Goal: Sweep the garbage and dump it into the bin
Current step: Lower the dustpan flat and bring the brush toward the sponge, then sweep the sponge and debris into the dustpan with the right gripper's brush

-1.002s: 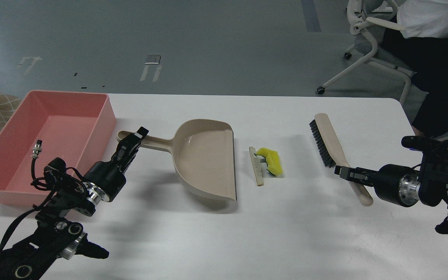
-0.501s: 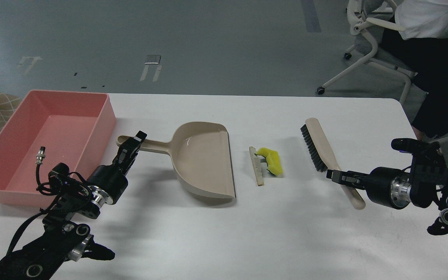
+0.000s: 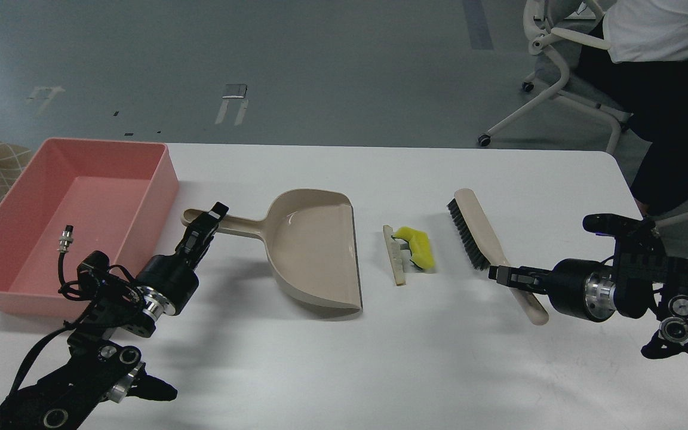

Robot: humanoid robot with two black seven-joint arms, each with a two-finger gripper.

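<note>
Leftward-shifted brush (image 3: 476,239) points bristles at garbage (image 3: 409,252), handle nearward.

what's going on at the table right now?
Sweep setup. The right gripper holds the brush by its handle, bristles just right of the garbage. The left gripper grips the dustpan handle, its mouth facing the scraps from the left. Nothing is in the pan yet, and the pink bin sits far left.

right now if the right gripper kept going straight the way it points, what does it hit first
The right gripper, shut on the brush handle, points left across the table. The garbage probably comes first, then the dustpan, though height is unclear.
</note>
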